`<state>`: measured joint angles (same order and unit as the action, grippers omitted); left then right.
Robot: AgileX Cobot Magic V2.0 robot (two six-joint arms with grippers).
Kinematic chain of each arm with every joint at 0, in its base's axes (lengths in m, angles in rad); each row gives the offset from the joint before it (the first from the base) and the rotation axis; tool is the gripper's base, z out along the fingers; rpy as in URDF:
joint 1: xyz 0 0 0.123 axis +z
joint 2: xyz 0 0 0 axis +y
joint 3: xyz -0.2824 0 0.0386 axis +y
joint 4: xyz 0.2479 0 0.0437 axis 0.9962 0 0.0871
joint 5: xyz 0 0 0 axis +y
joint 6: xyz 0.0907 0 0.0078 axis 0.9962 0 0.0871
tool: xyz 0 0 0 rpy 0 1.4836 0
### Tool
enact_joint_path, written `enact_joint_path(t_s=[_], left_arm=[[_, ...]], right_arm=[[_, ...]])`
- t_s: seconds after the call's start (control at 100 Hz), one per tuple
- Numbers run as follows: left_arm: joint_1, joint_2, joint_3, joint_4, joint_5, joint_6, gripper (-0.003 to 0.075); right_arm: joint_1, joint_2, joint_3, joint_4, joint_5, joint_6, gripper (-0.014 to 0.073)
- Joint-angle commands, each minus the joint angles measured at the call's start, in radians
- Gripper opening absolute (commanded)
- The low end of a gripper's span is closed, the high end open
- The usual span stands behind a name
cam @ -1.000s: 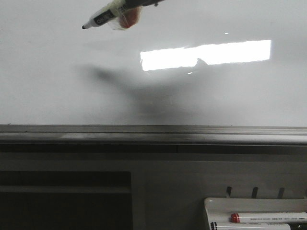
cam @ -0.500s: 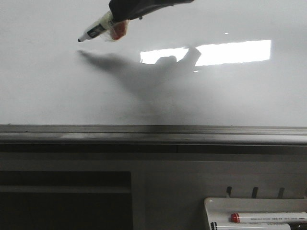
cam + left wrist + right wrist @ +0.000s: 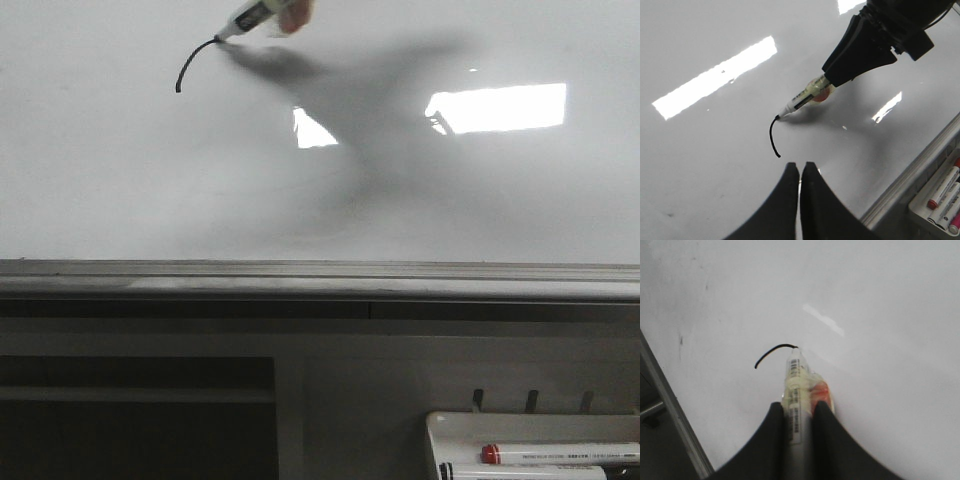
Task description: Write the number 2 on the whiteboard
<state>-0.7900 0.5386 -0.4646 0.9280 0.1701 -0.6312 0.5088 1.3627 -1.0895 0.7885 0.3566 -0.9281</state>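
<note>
The whiteboard [image 3: 100, 180] fills the upper front view, with a grey rail [image 3: 320, 280] below it. A short curved black stroke [image 3: 190, 62], the first part of the number 2, is on the board at the upper left. It also shows in the left wrist view [image 3: 772, 139] and the right wrist view [image 3: 771, 354]. My right gripper [image 3: 801, 407] is shut on a white marker [image 3: 795, 390], whose tip touches the upper end of the stroke. The marker shows in the front view [image 3: 255, 15] and the left wrist view [image 3: 802, 97]. My left gripper [image 3: 799, 166] is shut and empty, out of the front view.
A small white tray [image 3: 440, 430] at the lower right holds spare markers [image 3: 560, 454], also seen in the left wrist view [image 3: 942, 187]. A bright rectangular light reflection [image 3: 500, 107] lies on the board. A dark shelf opening [image 3: 130, 420] is below the rail at the left.
The marker touched the board and drew a short curved stroke, moving up and to the right. The right arm has gone mostly out of the top of the front view.
</note>
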Motion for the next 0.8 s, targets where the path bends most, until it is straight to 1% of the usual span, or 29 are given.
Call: enact_joint_path(t_s=[0.0, 0.07, 0.16, 0.24, 0.29, 0.41, 0.47, 0.6, 0.71, 0.79], left_arm=[[0.001, 0.007, -0.046, 0.031, -0.046, -0.01, -0.002], [0.001, 0.007, -0.052, 0.041, -0.046, -0.01, -0.002], [0.001, 0.007, -0.052, 0.04, -0.046, -0.01, -0.002], [0.001, 0.007, -0.052, 0.04, -0.043, -0.01, -0.002], [0.001, 0.007, -0.052, 0.04, -0.043, -0.01, -0.002], [0.001, 0.007, -0.052, 0.04, -0.043, -0.01, -0.002], [0.001, 0.007, -0.052, 0.04, -0.041, -0.008, -0.002], [0.001, 0.007, -0.052, 0.04, -0.041, -0.008, -0.002], [0.001, 0.003, -0.052, 0.041, -0.04, -0.008, -0.002], [0.001, 0.004, -0.052, 0.054, -0.04, -0.008, -0.002]], right_arm=[[-0.065, -0.06, -0.003, -0.003, 0.014, 0.032, -0.0047], [-0.08, -0.081, 0.037, -0.005, 0.049, 0.046, -0.0047], [-0.065, -0.097, 0.112, -0.003, 0.05, 0.058, -0.0047], [-0.014, -0.091, 0.161, -0.001, 0.029, 0.063, -0.0047], [0.027, -0.075, 0.175, -0.001, -0.011, 0.063, -0.0047], [0.122, -0.025, 0.156, -0.001, -0.099, 0.063, -0.0047], [0.147, 0.005, 0.134, -0.001, -0.108, 0.063, -0.0047], [0.144, 0.023, 0.128, 0.001, -0.113, 0.079, -0.0047], [0.105, 0.003, 0.133, -0.003, -0.056, 0.081, -0.0047], [0.069, -0.023, 0.167, -0.02, -0.032, 0.085, -0.0047]])
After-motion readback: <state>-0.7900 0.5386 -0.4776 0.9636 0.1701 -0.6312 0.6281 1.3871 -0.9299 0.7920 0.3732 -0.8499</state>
